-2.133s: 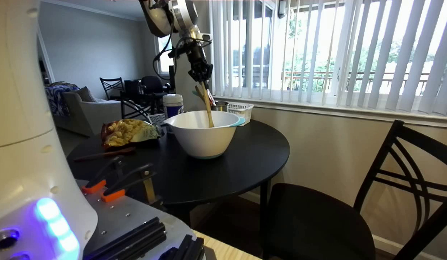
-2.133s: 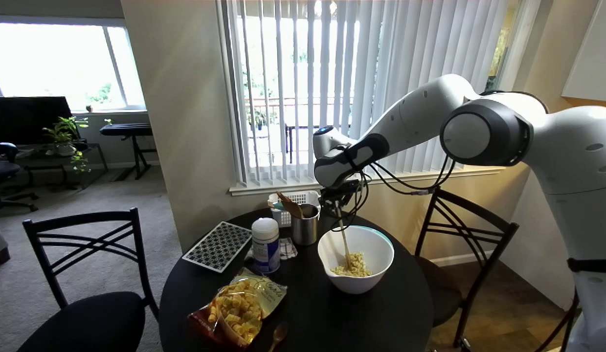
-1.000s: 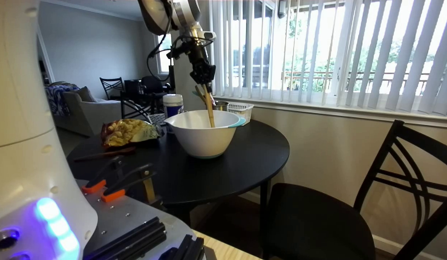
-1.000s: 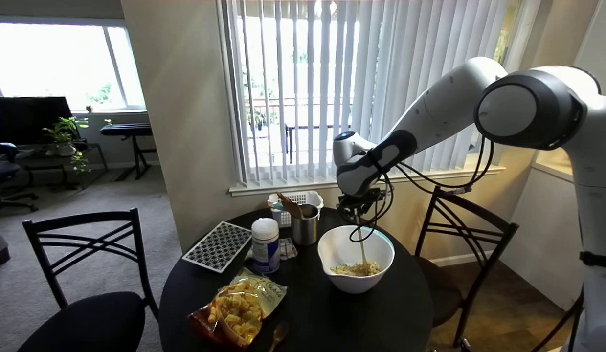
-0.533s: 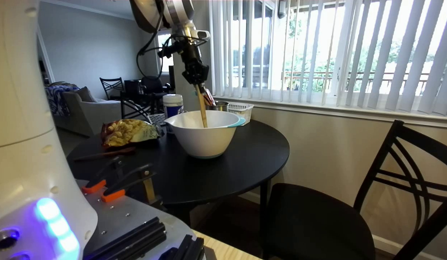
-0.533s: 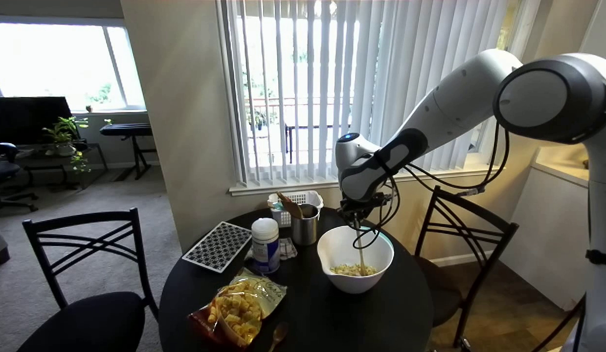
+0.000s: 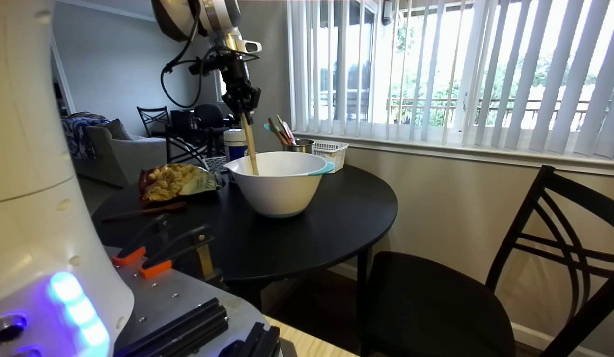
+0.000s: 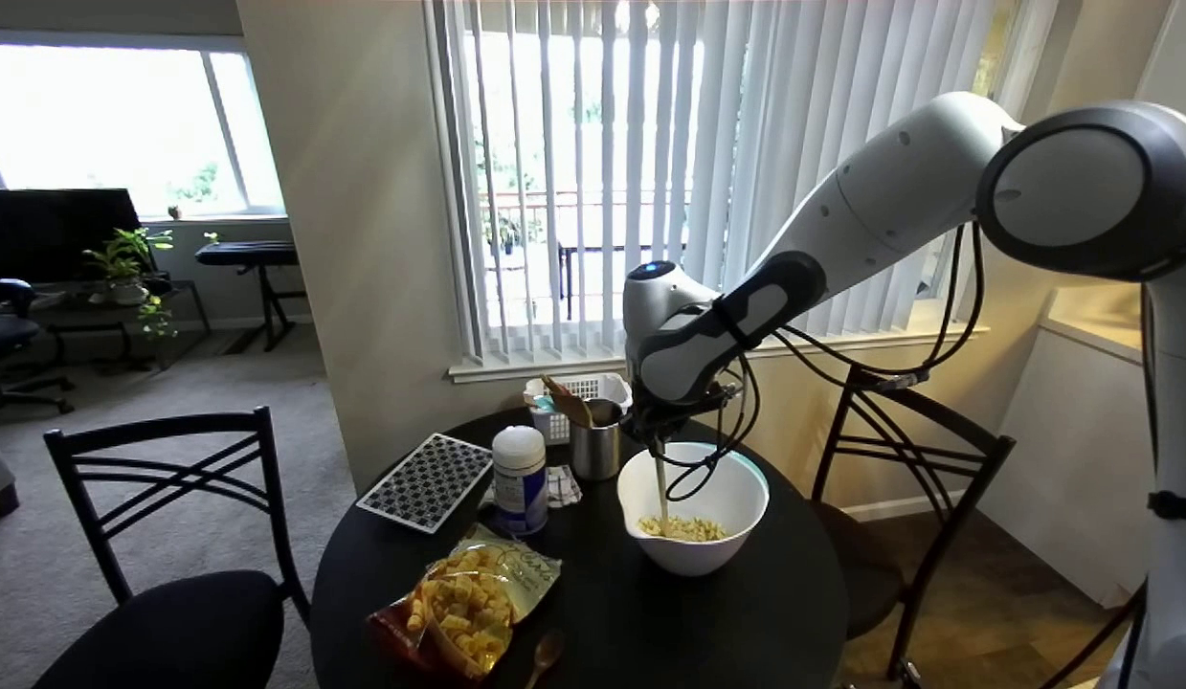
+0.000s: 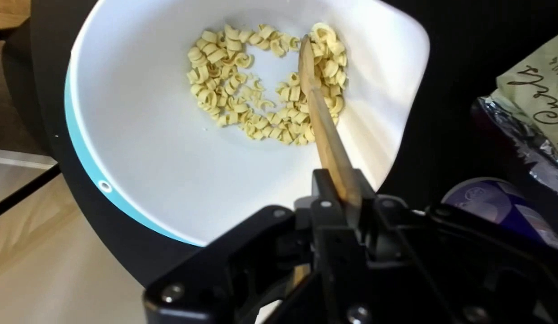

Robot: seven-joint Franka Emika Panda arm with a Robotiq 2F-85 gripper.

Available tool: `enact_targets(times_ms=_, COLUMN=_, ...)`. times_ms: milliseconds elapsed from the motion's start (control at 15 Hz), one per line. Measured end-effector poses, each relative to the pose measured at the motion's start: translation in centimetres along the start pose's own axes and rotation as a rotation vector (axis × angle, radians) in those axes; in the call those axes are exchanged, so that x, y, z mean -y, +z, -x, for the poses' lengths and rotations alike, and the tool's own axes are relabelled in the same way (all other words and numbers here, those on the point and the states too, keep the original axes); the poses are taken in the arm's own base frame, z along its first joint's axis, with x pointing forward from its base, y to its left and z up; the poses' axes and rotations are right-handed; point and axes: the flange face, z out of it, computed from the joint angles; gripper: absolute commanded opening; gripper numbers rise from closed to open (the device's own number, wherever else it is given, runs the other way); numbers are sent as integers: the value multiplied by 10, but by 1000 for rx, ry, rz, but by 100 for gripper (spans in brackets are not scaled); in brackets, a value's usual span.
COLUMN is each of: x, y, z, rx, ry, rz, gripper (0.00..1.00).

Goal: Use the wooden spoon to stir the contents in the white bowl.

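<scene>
The wooden spoon (image 9: pixel 326 126) is light brown and slim. My gripper (image 9: pixel 344 184) is shut on its handle. In the wrist view the spoon's lower end lies among yellow curled pasta (image 9: pixel 224 85), near the spout side of the white bowl (image 9: pixel 170 117). The pasta forms a ring with bare bowl floor in its middle. In an exterior view the gripper (image 7: pixel 246 115) is above the left rim of the bowl (image 7: pixel 277 193), with the spoon (image 7: pixel 250 144) tilted down into it. In an exterior view the spoon (image 8: pixel 661 488) also enters the bowl (image 8: pixel 688 560) beneath the gripper (image 8: pixel 655 435).
A wipes canister (image 8: pixel 521 483), a metal utensil pot (image 8: pixel 595 450) and a white basket (image 8: pixel 607 388) stand near the bowl. A snack bag (image 8: pixel 468 603) and a darker spoon (image 8: pixel 547 651) lie on the black round table (image 8: pixel 746 632). Black cables hang over the bowl.
In an exterior view, the gripper and spoon first went right, then back left toward the spout side. The pasta has shifted and the bowl has slid slightly left. The grip is unchanged.
</scene>
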Motion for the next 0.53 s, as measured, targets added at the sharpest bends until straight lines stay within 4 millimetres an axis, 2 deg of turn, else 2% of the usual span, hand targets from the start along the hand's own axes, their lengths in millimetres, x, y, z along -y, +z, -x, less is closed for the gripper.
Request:
enact_targets(times_ms=267, x=18, y=-4, z=-7, rx=-13, ry=14, rz=-18, gripper=3)
enact_targets(times_ms=533, x=28, y=-8, z=-22, rx=-69, ry=82, rz=8, gripper=3)
